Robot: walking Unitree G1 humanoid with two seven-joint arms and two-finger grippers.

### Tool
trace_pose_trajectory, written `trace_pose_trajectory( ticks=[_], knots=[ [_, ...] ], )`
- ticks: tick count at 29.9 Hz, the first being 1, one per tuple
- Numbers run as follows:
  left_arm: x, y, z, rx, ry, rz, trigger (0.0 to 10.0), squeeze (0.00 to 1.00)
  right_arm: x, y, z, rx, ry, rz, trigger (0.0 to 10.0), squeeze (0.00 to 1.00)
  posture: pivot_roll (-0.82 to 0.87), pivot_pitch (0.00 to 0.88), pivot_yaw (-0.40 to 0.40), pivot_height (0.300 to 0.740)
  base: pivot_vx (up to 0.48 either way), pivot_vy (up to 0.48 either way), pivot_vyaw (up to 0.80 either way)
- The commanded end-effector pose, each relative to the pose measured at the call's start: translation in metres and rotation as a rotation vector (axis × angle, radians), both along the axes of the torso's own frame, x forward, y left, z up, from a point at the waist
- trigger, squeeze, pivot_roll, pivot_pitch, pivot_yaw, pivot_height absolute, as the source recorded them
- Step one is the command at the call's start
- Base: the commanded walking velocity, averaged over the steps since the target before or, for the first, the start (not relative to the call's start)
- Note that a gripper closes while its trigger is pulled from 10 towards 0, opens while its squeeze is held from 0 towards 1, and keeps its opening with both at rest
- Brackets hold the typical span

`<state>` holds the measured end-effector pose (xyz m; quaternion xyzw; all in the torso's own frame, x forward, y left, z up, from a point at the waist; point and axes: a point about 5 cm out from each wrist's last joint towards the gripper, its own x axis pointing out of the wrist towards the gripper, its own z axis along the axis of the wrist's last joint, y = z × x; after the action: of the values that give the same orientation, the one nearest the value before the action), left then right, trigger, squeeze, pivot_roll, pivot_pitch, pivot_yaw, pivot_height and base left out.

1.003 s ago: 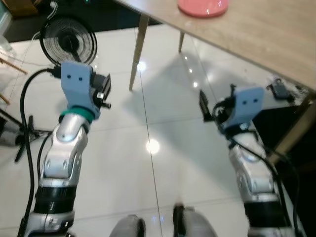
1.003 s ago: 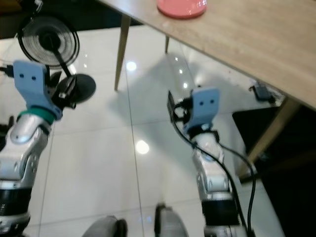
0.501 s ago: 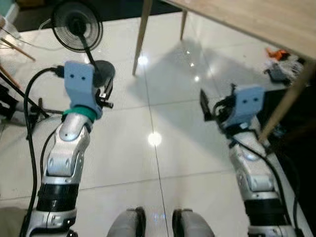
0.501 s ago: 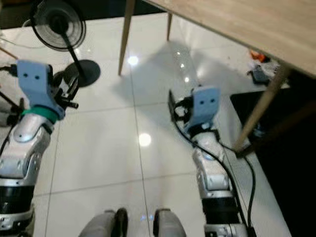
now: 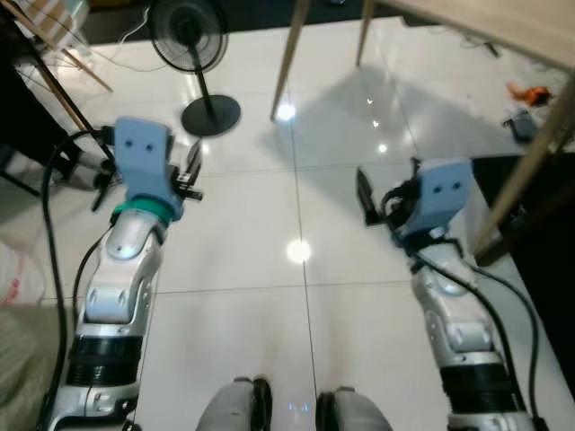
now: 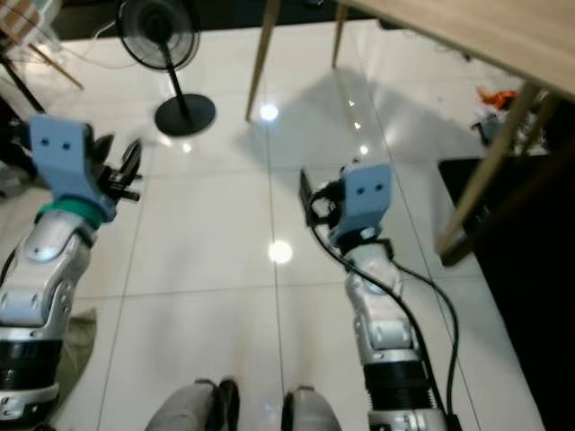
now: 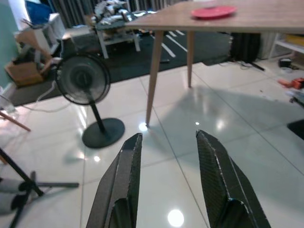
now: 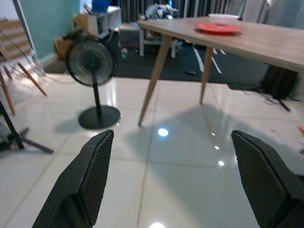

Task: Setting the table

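The white tiled floor [image 5: 269, 260] takes up most of the head views. The wooden table [image 8: 237, 40] crosses the upper right of the frame there, with only its pale legs and an edge of its top in sight. In the right wrist view the table stretches across the upper right, and a red plate [image 8: 219, 28] lies on it with a white dish [image 8: 223, 18] just behind. That plate and dish are the only table things visible so far, and they are well apart from both arms.

A black standing fan [image 5: 190, 45] sits on the floor at the upper left of the left eye view, beside the nearest table leg.

The left gripper [image 7: 168, 185] is held forward and empty, its fingers a moderate gap apart. The right gripper [image 8: 173, 178] is empty too, fingers spread wide.

The step in hand looks like backing away from the table. To do it well, the robot should face the table square on and keep clear of the fan's base and the table legs. Cables and small clutter [image 5: 526, 108] lie on the floor at the right edge and are worth avoiding.
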<state>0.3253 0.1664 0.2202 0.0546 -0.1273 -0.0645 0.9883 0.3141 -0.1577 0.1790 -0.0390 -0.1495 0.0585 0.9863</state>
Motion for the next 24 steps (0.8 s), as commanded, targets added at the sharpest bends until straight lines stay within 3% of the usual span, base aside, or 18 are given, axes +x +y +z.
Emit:
trace_pose_trajectory(
  ticks=[1, 24],
  knots=[
    [-0.0009, 0.0071, -0.0054, 0.010, 0.019, 0.025, 10.0, 0.00, -0.0015, 0.0065, -0.0043, 0.006, 0.013, 0.020, 10.0, 0.00, -0.03, 0.120, 0.103, 0.740, -0.394, 0.000, 0.00],
    [0.0006, 0.0051, -0.0047, 0.006, 0.015, 0.019, 10.0, 0.00, -0.0021, 0.0061, -0.0059, 0.012, 0.015, 0.015, 10.0, 0.00, -0.03, 0.126, 0.105, 0.740, -0.385, 0.000, 0.00]
  ],
)
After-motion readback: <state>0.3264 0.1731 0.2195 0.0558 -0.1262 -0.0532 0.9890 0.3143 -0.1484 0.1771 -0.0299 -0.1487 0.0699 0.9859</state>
